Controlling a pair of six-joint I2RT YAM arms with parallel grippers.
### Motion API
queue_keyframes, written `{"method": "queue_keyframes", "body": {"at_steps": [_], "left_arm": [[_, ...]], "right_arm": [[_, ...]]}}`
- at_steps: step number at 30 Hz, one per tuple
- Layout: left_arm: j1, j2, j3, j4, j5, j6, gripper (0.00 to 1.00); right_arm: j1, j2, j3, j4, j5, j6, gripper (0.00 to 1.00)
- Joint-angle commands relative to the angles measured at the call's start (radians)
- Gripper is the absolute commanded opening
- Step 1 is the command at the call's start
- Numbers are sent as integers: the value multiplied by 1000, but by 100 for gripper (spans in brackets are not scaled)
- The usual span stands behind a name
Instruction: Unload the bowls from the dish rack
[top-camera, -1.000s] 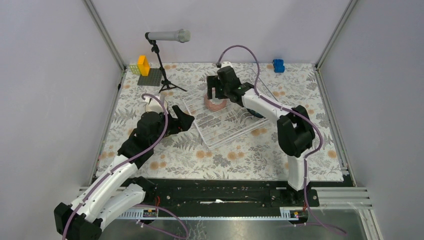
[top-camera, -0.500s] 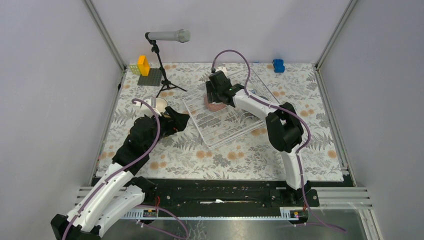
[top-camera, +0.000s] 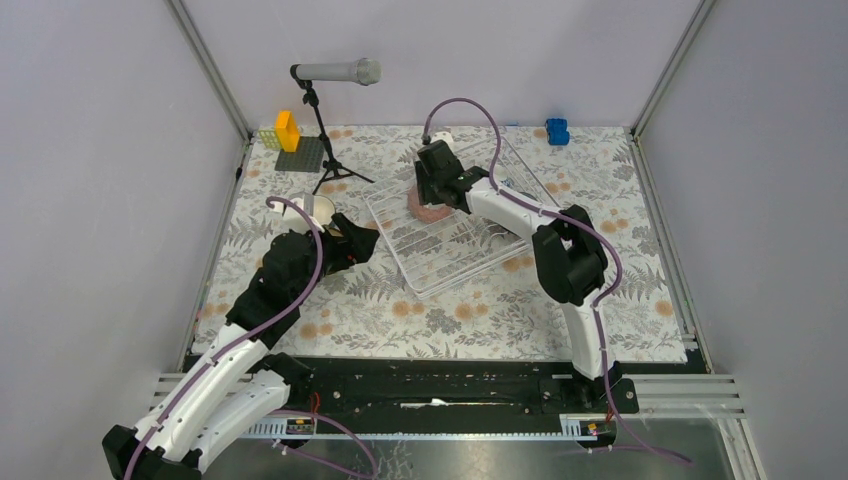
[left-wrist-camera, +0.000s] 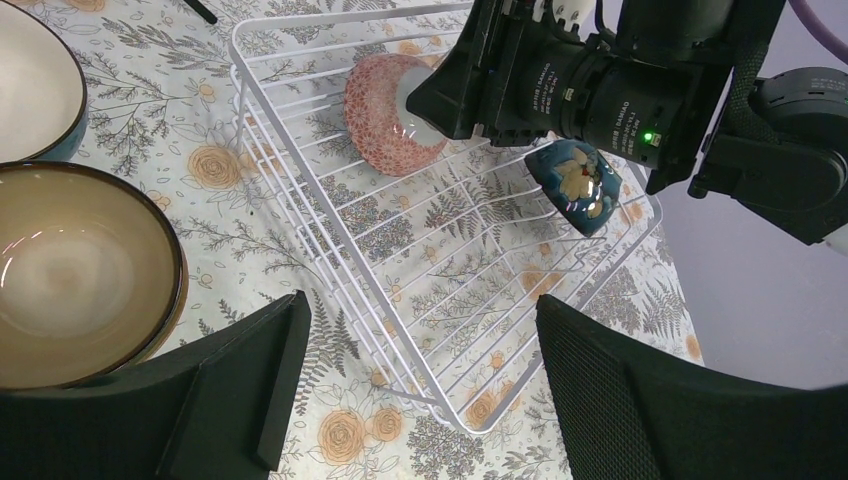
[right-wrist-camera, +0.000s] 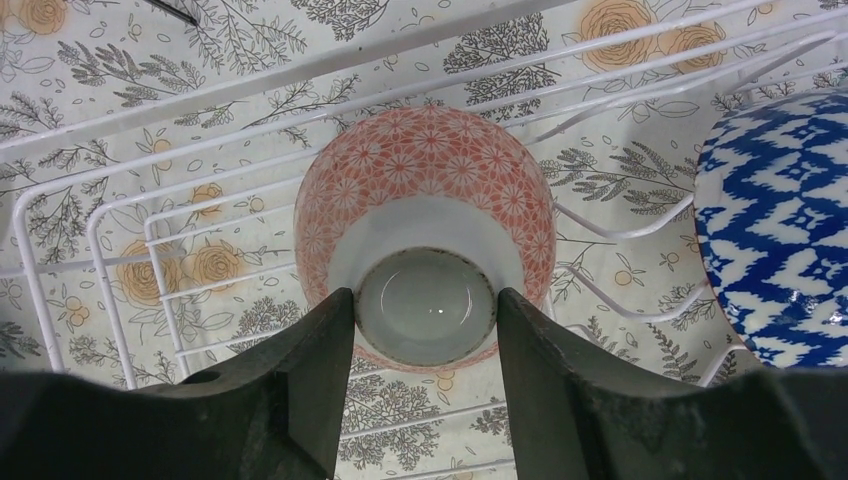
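The white wire dish rack (top-camera: 440, 250) (left-wrist-camera: 400, 250) (right-wrist-camera: 60, 200) lies mid-table. In it a pink bowl (top-camera: 430, 210) (left-wrist-camera: 385, 115) (right-wrist-camera: 425, 170) rests on its side. My right gripper (top-camera: 432, 190) (right-wrist-camera: 425, 305) is shut on its pale foot ring, a finger touching each side. A blue-white zigzag bowl (right-wrist-camera: 780, 230) stands to the right, and a dark teal bowl with gold (left-wrist-camera: 580, 185) leans further along. My left gripper (top-camera: 365, 240) (left-wrist-camera: 420, 330) is open and holds nothing, just off the rack's left corner. A brown bowl (left-wrist-camera: 70, 280) and a teal bowl with white inside (left-wrist-camera: 30, 80) sit on the cloth beside it.
A microphone on a stand (top-camera: 335, 72) rises at the back left, beside a grey baseplate with a yellow brick (top-camera: 300, 155). A blue brick (top-camera: 557, 131) lies at the back right. Enclosure walls close in the flowered cloth on three sides.
My right gripper has come down on the pink bowl and its jaws have narrowed onto the foot ring. The left arm drew back slightly, then held still.
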Motion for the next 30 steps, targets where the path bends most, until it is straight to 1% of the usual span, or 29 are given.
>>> {"method": "queue_keyframes", "body": {"at_steps": [1,11,18,23,27,30], "left_arm": [[0,-18,4,26,-17,-14,88],[-1,-11,13,32,25,-29,88],[1,43,38,31,40,-31,88],[1,78,42,42,81,-49,88],[1,79,34,55,104,-62,88],[1,72,33,51,106,-66,88]], "right_arm": [[15,-111,-17,-3,4,-8,38],[20,-271,-106,-2,-112,19,38],[19,-353,-191,-14,-203,60,37],[20,-415,-283,-26,-228,93,38],[19,-425,-322,-49,-250,100,38],[19,-405,-314,-92,-242,91,38]]}}
